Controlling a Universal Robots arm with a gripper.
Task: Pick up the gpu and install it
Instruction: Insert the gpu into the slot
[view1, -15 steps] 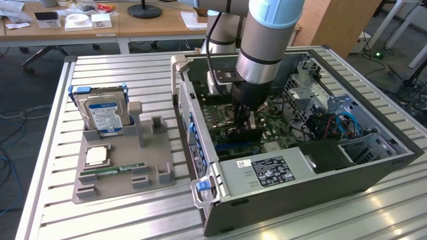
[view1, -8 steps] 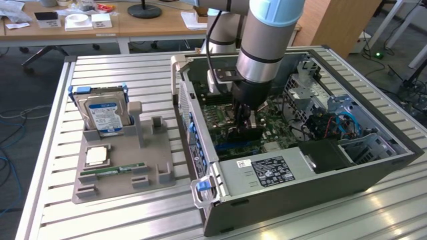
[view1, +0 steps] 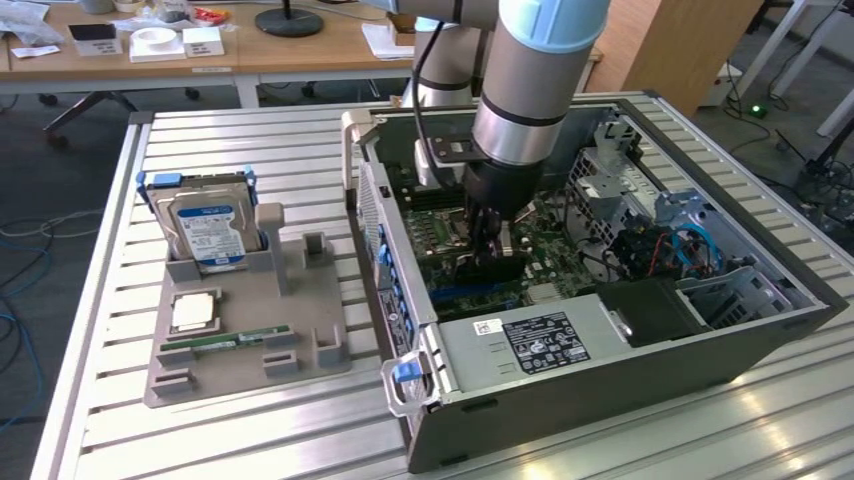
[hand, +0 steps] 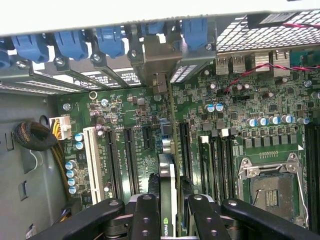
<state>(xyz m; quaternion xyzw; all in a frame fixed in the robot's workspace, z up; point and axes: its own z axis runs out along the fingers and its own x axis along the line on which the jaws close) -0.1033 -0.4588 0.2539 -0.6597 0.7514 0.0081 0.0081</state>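
Note:
My gripper (view1: 489, 238) is down inside the open computer case (view1: 587, 350), over the green motherboard (hand: 125, 115). It is shut on the gpu (hand: 169, 165), a thin dark card seen edge-on between my two black fingers (hand: 146, 215). The card stands upright among the long black expansion slots (hand: 129, 160), and its metal bracket (hand: 159, 60) reaches the rear slot openings with blue clips (hand: 110, 40). From the exterior view the gpu (view1: 487, 268) is a dark block just under the fingers, low against the board. Whether its edge sits in a slot is hidden.
A grey parts holder (view1: 240, 375) on the slatted table carries a silver hard drive (view1: 207, 225), a CPU (view1: 194, 312) and a green RAM stick (view1: 220, 343). Inside the case are a CPU socket (hand: 272, 192), a white slot (hand: 92, 160), a power supply (view1: 534, 345) and cables (view1: 667, 250).

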